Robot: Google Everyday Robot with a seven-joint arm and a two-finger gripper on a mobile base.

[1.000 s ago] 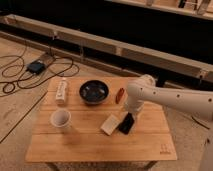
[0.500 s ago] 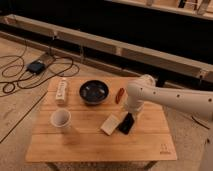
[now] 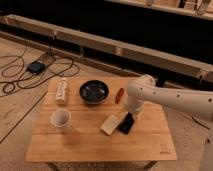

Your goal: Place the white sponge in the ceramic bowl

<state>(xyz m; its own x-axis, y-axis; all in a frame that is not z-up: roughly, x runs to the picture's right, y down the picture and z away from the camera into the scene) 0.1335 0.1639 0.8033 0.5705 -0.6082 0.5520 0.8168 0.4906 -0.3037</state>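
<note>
The white sponge [image 3: 110,124] lies flat on the wooden table [image 3: 90,145], right of centre, next to the black gripper. The ceramic bowl [image 3: 93,92] is dark, glossy and round, and sits at the back middle of the table, empty. The white arm reaches in from the right. The gripper [image 3: 131,111] hangs below the arm's elbow, a little right of the sponge. It holds nothing that I can see.
A white cup [image 3: 60,119] stands at the front left. A white bottle [image 3: 61,90] lies on its side at the back left. A red thing [image 3: 120,95] lies right of the bowl, beside the arm. Cables and a black box [image 3: 36,66] lie on the floor at left.
</note>
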